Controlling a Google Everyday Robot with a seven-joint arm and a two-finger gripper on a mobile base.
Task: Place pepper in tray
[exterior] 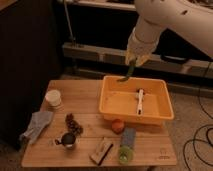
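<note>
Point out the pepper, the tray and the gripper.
pepper [128, 74]: camera view, mid-body.
tray [150, 119]: camera view, front wall.
gripper [133, 64]: camera view, its tip, above the tray's back rim, clamping the pepper.

Your gripper [133, 65] hangs above the back edge of the tray [167, 102], and its fingers [135, 59] are closed over the upper end of the pepper [128, 75], hiding that end from you. The arm [170, 20] is cut off at the top right edge. The white object [140, 101] in the tray is too small to identify.
</note>
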